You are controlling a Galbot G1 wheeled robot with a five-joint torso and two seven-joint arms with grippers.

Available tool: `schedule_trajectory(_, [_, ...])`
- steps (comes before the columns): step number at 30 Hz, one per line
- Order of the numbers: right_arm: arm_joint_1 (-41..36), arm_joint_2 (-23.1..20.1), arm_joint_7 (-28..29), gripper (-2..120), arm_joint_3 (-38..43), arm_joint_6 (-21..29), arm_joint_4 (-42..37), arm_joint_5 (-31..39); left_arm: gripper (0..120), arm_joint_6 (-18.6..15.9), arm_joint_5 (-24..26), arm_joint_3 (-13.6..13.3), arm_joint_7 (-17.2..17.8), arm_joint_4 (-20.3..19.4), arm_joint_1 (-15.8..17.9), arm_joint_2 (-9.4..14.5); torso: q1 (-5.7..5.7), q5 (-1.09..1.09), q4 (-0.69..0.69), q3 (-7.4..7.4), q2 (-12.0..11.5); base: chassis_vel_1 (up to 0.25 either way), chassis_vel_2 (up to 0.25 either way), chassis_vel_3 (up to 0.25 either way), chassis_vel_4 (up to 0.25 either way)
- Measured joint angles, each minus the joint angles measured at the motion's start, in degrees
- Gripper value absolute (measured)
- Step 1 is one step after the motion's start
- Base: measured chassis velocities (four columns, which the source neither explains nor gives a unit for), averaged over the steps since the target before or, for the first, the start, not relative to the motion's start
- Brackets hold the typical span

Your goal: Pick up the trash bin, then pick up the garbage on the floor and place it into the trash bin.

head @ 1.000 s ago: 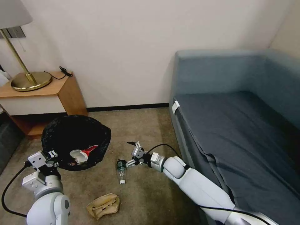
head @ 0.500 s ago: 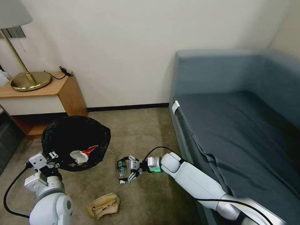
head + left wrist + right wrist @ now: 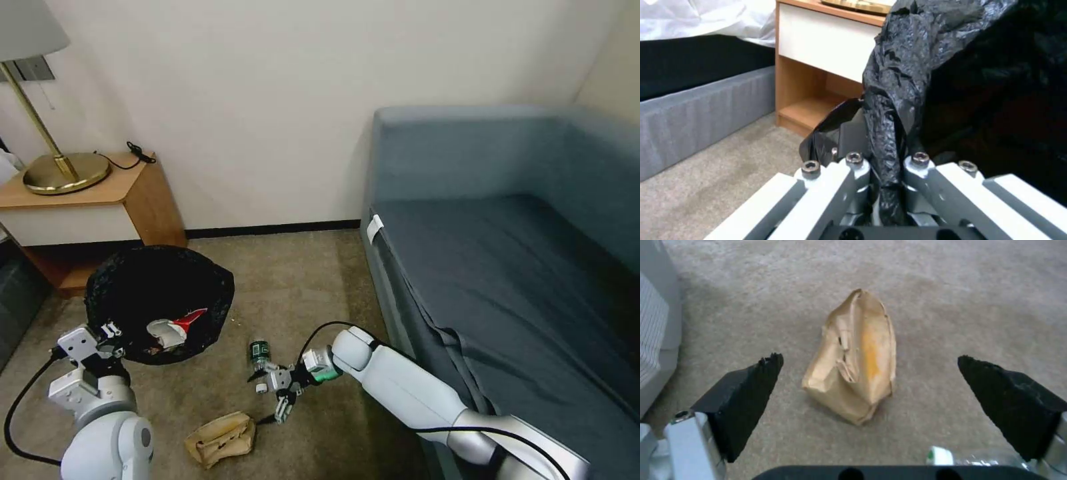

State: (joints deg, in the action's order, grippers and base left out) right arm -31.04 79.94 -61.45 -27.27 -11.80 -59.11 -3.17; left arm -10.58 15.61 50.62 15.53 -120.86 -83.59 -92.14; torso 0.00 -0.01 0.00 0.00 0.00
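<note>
In the head view the right gripper (image 3: 267, 399) hangs low over the beige carpet (image 3: 313, 280) with its black-tipped fingers spread wide and nothing between them. It is between the small clear bottle with the dark green label (image 3: 259, 354), which lies on the floor just beyond it, and the crumpled tan paper bag (image 3: 221, 437), which lies nearer the robot. The left gripper (image 3: 110, 331) holds up the round trash bin lined with a crinkled black plastic bag (image 3: 157, 303) by its near rim; a red-and-white packet (image 3: 175, 328) lies inside. A wooden bedside table (image 3: 87, 200) with a brass lamp (image 3: 60, 167) stands behind the bin, and a grey-blue sofa (image 3: 507, 267) runs along the right.

In the left wrist view the left gripper (image 3: 887, 166) is clamped narrow on a fold of the black bin liner (image 3: 916, 66), with the wooden table (image 3: 818, 66) behind.

In the right wrist view the right gripper's black fingers (image 3: 746, 400) stand far apart on either side of the tan paper bag (image 3: 856, 356), which lies on the carpet (image 3: 951, 290) ahead of them, untouched. The bottle's white cap (image 3: 940, 456) shows near one finger.
</note>
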Motion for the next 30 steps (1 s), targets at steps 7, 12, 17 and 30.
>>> schedule_trajectory(7, [0.3,2.4,-0.2,100,-2.1,0.3,2.0,-0.7,4,0.2,0.2,-0.1,0.2,0.0,0.0,0.0,0.00,0.00,0.00,0.00,0.0,0.000,0.000,0.000,0.000])
schedule_trajectory(12, [0.2,3.1,0.0,100,-2.9,0.1,2.9,-1.3,4,0.3,0.1,-0.2,0.3,0.0,0.2,0.0,0.00,0.00,0.00,0.00,0.0,0.000,0.000,0.000,0.000])
schedule_trajectory(17, [-0.2,4.3,0.3,100,-2.9,-0.4,4.3,-2.4,4,0.3,-0.4,-0.6,0.6,0.0,0.3,0.0,0.00,0.00,0.00,0.00,0.0,0.000,0.000,0.000,0.000])
schedule_trajectory(30, [-2.7,9.8,2.0,100,0.6,-2.7,9.5,-9.5,4,0.5,-1.5,-1.5,1.2,0.3,0.2,0.0,0.00,0.00,0.00,0.00,0.0,0.000,0.000,0.000,0.000])
